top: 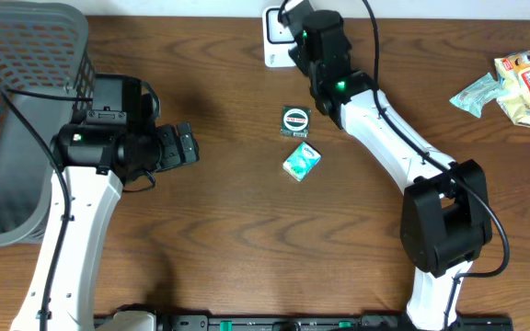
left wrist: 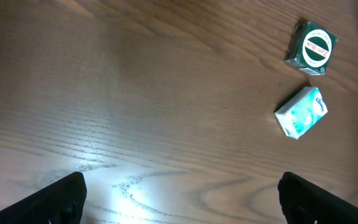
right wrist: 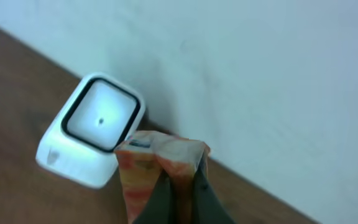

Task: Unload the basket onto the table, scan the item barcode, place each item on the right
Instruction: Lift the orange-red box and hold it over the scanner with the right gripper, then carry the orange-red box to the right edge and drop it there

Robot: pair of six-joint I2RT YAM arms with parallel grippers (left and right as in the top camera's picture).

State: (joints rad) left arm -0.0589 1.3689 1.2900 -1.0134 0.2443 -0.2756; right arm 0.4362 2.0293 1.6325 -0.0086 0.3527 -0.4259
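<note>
Right end effector (right wrist: 180, 190) pinches a crinkly, perhaps foil packet (right wrist: 143, 169) by the boxy scanner (right wrist: 91, 134); left end effector (left wrist: 188, 199) gapes.

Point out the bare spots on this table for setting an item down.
Bare wood lies between the left gripper and the teal pack, and from that pack to the near edge. Crowded: around the scanner, where the right gripper holds a packet, and the snack bags at far right.
</note>
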